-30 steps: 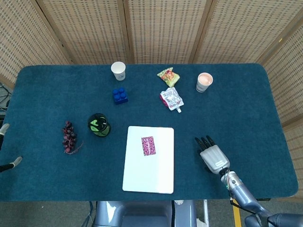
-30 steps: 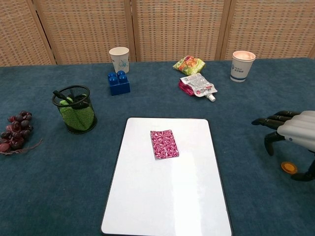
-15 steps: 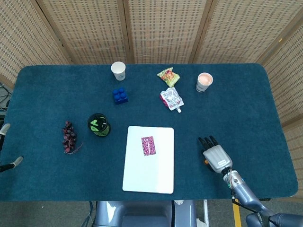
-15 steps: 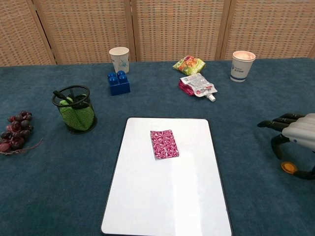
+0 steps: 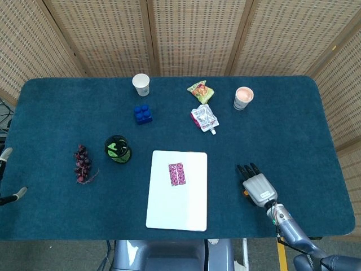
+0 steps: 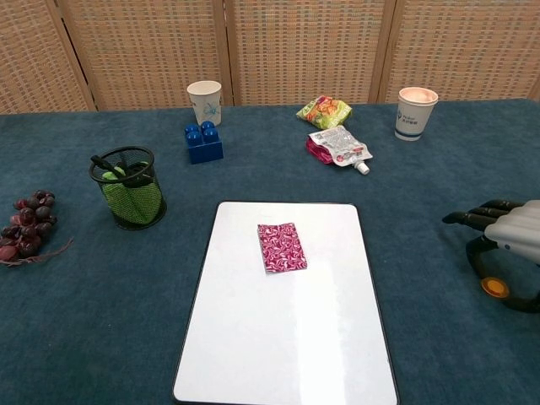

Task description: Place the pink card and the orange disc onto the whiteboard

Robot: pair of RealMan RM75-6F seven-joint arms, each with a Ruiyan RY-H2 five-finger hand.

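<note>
Since a second ago the right hand (image 6: pixel 506 232) has drawn back toward the table's right edge, and the orange disc (image 6: pixel 494 288) now shows between its thumb and its other fingers rather than off to one side; nothing else has shifted. That disc lies flat on the blue cloth at about three o'clock from the whiteboard (image 6: pixel 287 337), well apart from it. The hand hovers over it palm down, its fingers spread and curved downward with the thumb arching round the near side; it has hold of nothing, and whether any fingertip touches the disc I cannot tell. In the head view the hand (image 5: pixel 256 185) hides nearly all of the disc, leaving only an orange sliver at its left edge.

The pink card (image 6: pixel 282 246) already lies on the whiteboard, in its upper half, slightly tilted.

The left hand (image 5: pixel 4 172) barely shows at the nine o'clock edge of the head view, too little to tell how its fingers lie.

Outward from the board: a mesh pen cup (image 6: pixel 129 186) at ten o'clock, grapes (image 6: pixel 25 226) at nine o'clock beyond it, a blue brick (image 6: pixel 203 142) and white paper cup (image 6: pixel 205 102) at eleven o'clock, a silver pouch (image 6: pixel 339 146) and snack bag (image 6: pixel 324 110) at one o'clock, and a cup with a pink top (image 6: pixel 416 112) at two o'clock.
</note>
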